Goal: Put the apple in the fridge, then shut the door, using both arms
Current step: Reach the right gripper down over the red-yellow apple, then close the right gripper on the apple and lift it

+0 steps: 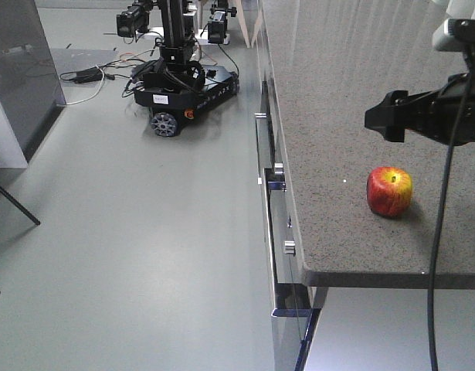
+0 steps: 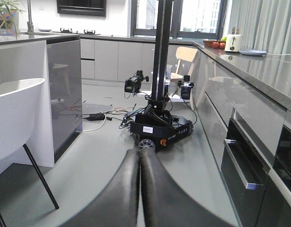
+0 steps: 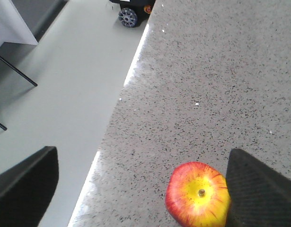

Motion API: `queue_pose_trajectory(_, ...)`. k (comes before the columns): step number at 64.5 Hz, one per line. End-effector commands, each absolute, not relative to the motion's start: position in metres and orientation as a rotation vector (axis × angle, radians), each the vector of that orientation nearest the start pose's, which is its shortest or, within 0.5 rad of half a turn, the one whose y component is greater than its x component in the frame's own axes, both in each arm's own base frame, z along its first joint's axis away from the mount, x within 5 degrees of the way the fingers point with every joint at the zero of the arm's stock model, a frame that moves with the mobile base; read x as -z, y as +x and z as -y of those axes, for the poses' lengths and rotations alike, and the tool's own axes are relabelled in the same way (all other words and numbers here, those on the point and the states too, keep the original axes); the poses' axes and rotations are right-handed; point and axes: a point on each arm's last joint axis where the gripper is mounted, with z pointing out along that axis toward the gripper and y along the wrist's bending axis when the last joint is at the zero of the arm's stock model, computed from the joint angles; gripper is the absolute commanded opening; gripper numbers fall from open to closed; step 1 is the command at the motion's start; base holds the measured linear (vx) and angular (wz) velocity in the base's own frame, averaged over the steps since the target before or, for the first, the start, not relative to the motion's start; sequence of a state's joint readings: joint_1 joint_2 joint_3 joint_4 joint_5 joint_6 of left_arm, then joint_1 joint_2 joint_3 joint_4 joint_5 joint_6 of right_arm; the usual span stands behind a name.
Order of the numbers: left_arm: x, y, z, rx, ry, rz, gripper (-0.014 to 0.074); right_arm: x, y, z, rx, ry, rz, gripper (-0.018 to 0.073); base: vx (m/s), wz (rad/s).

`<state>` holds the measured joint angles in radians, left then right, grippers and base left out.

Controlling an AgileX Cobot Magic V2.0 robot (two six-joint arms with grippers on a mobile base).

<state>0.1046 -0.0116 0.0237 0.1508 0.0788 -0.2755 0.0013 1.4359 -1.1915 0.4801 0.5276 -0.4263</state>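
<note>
The apple [image 1: 389,191], red with a yellow patch round its stem, sits on the speckled grey counter [image 1: 337,100] near the front edge. My right gripper [image 1: 381,122] hovers above and behind it. In the right wrist view that gripper [image 3: 143,189] is open, and the apple [image 3: 197,196] lies just inside the right finger [image 3: 259,189], far from the left finger [image 3: 27,184]. My left gripper [image 2: 139,152] is shut on nothing, held high over the floor and pointing down the aisle. The fridge and its door are out of view.
A black wheeled robot [image 1: 183,85] stands down the aisle with cables [image 1: 86,76] on the floor beside it. Drawer fronts with metal handles [image 1: 266,201] run below the counter edge. A white chair [image 2: 17,113] and a grey island panel [image 2: 64,90] stand on the left.
</note>
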Motion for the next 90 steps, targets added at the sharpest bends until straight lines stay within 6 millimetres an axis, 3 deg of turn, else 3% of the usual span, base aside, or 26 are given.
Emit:
queue_pose_trajectory(1,-0.197,0.056,-0.006,0.029,-0.176,-1.505,-0.0006,-0.351,0.332,-0.020,-0.227,-0.116,-2.099,0.0673,0.00,0.00)
queue_pose_trajectory(36,-0.197,0.056,-0.006,0.029,-0.176,-1.505,-0.0006,-0.306,0.365,-0.014,-0.186,-0.057,-2.181,0.0659,0.00,0.00)
queue_pose_trajectory(68,-0.197,0.056,-0.006,0.029,-0.176,-1.505,-0.0006,-0.280,0.378,-0.013,-0.168,-0.051,-2.244,0.0646,0.00,0.00)
queue_pose_trajectory(90,-0.197,0.056,-0.006,0.029,-0.176,-1.505,-0.0006,-0.250,0.386,-0.009,-0.126,-0.028,-2.353,0.0633,0.00,0.00)
